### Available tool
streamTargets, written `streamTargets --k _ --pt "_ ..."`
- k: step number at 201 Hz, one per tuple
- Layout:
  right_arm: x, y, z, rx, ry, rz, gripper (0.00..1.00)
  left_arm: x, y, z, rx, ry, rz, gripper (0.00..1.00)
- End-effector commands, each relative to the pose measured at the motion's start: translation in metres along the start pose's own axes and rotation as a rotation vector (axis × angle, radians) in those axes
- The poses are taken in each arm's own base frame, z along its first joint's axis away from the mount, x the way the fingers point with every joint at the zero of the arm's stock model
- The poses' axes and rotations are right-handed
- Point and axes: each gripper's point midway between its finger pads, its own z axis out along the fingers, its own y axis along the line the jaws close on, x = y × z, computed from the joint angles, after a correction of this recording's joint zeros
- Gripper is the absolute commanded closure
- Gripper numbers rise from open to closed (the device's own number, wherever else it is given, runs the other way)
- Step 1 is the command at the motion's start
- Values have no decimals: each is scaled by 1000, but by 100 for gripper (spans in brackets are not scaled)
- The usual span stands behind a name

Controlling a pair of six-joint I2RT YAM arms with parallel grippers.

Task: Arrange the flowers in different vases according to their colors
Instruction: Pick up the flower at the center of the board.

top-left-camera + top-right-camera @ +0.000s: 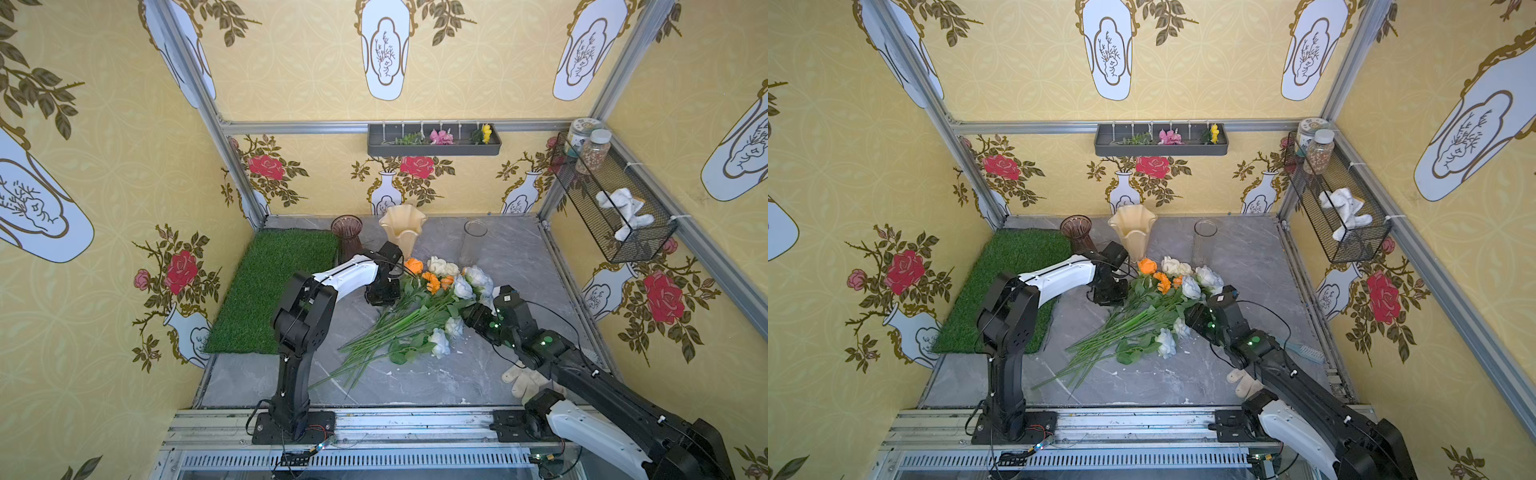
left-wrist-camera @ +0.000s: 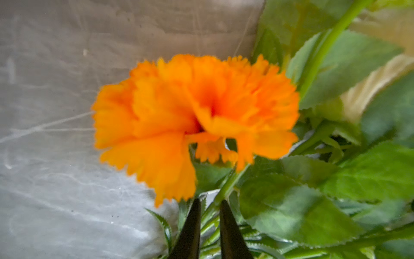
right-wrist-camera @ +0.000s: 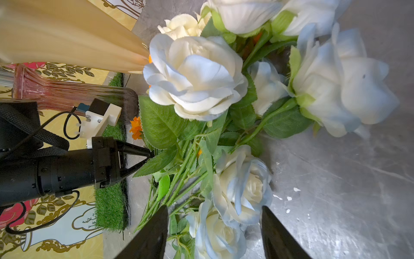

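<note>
Left claw [image 2: 210, 203] straddles marigold stem [image 2: 233, 179]; right claw [image 3: 214, 207] wide over roses [image 3: 244, 190].

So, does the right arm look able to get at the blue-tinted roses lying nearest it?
Probably yes: the right gripper is open right at the blue-tinted roses, nothing lies between, and the left gripper is over by the orange marigold.

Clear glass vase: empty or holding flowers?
Empty. The clear glass vase stands upright, no stems inside; the flowers lie in a heap.
</note>
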Motion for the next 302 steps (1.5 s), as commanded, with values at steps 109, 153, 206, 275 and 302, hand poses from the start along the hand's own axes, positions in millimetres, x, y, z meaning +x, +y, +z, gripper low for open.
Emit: streamTargets --k 109,153,206,275,302 --pt "-3 3 -3 -22 -24 1 34 -7 6 -5 -207 -51 81 69" --pt "-4 4 -3 -25 -25 2 34 -8 3 1 -215 -33 111 63" --pt "-4 3 -3 -22 -26 3 34 -7 1 14 -217 8 136 65" --pt "-4 3 -3 -20 -27 6 33 -10 -1 19 -241 -1 158 81" --pt "-4 3 -3 -20 -28 5 33 -14 -1 14 -268 -36 179 86"
